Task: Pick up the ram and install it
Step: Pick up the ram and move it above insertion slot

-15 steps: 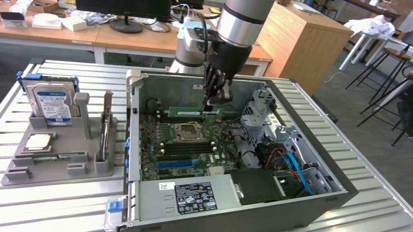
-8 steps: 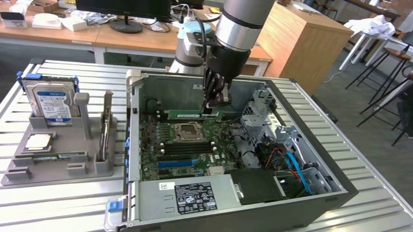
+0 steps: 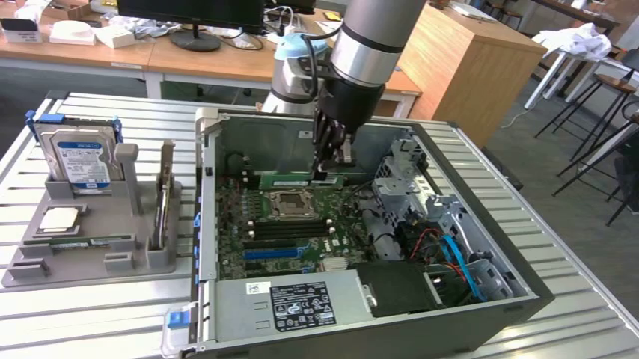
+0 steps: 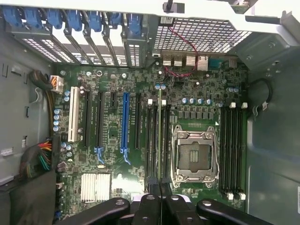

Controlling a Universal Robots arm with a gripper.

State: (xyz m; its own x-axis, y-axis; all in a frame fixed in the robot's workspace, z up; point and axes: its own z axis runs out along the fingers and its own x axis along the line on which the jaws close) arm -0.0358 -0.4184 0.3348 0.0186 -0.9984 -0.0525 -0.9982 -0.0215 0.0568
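Wrist view shows the claw [image 4: 160, 188] pinched narrow on the ram [image 4: 160, 136], seen edge-on as a thin green line over the dark memory slots [image 4: 151, 140], just beside the processor socket [image 4: 194, 154]. From the exterior view the stick lies level inside the computer case [image 3: 269, 142], near its back wall and above the motherboard [image 3: 239, 224]. Whether it touches a slot I cannot tell. It looks light and stiff, yet thin and fragile. It is probably best gripped across its flat faces near the upper long edge, clear of the contact edge.
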